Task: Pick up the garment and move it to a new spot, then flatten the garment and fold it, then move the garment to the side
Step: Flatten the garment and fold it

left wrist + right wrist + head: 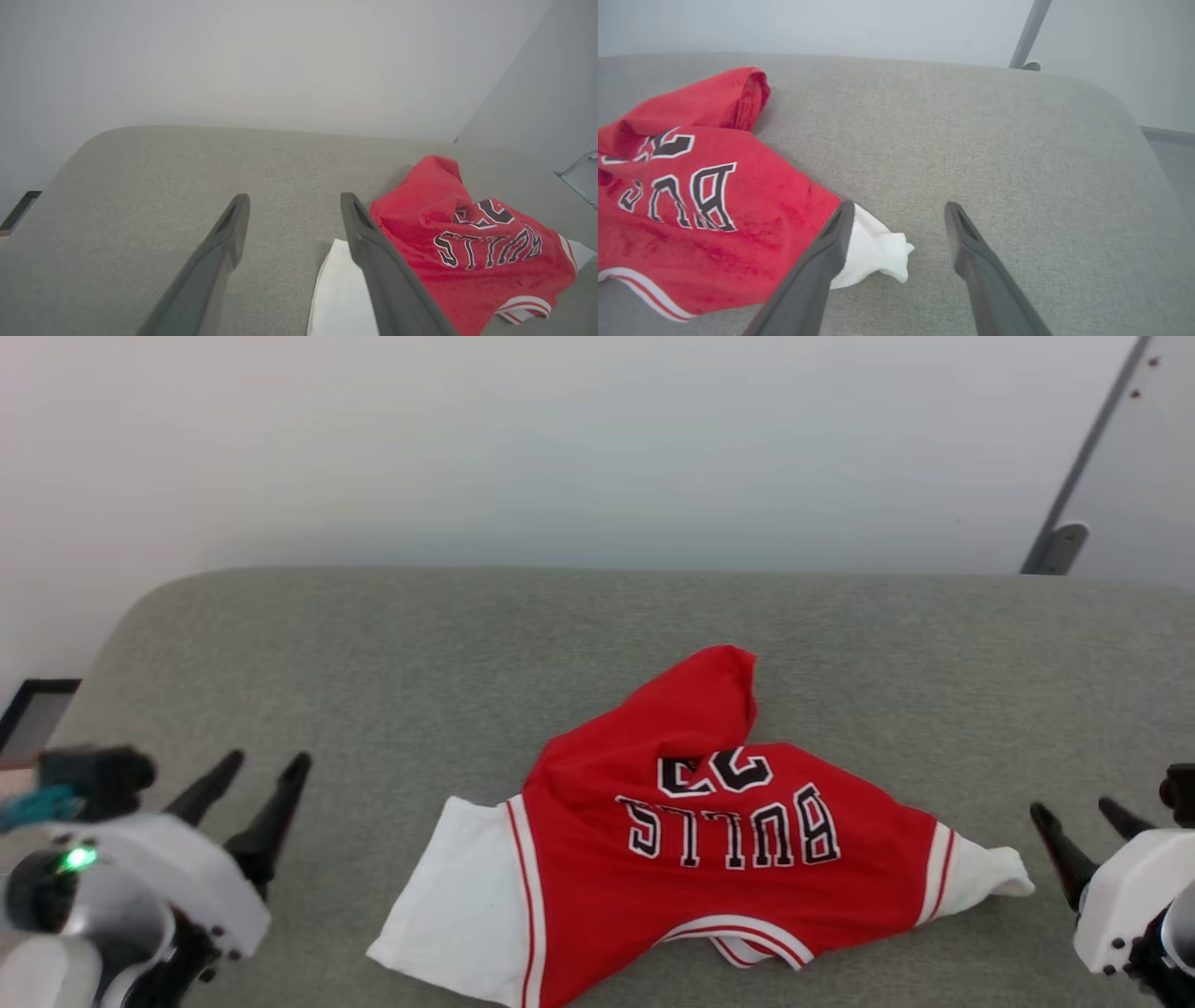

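Garment (pixel 709 840) lies crumpled on the grey padded surface (pixel 373 663), toward its near edge. Lettering is upside down in the head view. One white sleeve is spread flat on the left side, the other bunched up at the right. Right gripper (pixel 1074 826): fingers spread wide, nothing between them, just beside the bunched sleeve tip (contact unclear). Left gripper (pixel 266 779): also spread wide, empty, clear of the flat sleeve.
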Tool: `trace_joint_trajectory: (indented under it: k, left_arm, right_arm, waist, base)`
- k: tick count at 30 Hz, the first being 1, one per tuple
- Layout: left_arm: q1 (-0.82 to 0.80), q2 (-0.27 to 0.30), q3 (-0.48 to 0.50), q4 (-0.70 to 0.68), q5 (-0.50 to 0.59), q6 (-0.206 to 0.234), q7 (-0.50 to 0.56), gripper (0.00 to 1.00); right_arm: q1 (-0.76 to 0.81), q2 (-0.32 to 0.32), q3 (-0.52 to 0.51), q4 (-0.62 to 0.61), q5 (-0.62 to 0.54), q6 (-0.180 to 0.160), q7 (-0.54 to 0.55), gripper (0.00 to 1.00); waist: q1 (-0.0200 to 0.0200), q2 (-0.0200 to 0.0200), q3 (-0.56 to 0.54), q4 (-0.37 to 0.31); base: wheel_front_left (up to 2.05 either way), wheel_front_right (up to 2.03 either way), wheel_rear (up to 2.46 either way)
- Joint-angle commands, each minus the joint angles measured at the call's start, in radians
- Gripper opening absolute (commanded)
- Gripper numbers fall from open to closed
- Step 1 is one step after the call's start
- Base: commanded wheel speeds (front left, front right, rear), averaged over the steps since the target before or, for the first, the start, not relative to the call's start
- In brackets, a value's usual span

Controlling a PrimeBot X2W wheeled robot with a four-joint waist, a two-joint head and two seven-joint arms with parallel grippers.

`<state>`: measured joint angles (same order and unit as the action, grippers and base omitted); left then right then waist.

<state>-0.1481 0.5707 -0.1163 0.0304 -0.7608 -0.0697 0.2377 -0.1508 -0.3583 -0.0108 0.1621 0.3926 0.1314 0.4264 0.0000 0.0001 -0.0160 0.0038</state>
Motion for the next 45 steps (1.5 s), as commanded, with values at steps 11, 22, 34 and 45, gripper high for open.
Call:
trace_joint_trajectory:
  k: [11,22,34,45]
  left_arm:
    - [-0.115,0.006,-0.125,0.068,-0.116,0.075,0.423,1.0]
    - [-0.137,0.052,-0.228,0.137,-0.1,0.147,0.679,1.0]
    - [-0.158,0.024,-0.251,0.325,-0.088,0.114,0.638,1.0]
    - [-0.193,-0.029,-0.267,0.504,-0.114,0.036,0.59,0.0]
  right_arm:
    - [0.059,0.142,-0.082,-0.126,-0.142,-0.001,-0.315,1.0]
    - [0.09,0.235,-0.139,-0.16,-0.204,-0.001,-0.438,1.0]
    - [0.068,0.262,-0.151,-0.171,-0.203,-0.001,-0.458,1.0]
    - [0.067,0.257,-0.149,-0.171,-0.185,-0.001,-0.398,1.0]
  waist:
    - [0.0,-0.0001,0.028,-0.088]
    - [0.0,-0.0001,0.065,-0.13]
    - [0.0,-0.0001,0.107,-0.143]
    - [0.0,-0.0001,0.131,-0.136]
  base:
    - [0.0,0.0,0.0]
    - [0.0,0.0,0.0]
    - [0.0,0.0,0.0]
    - [0.0,0.0,0.0]
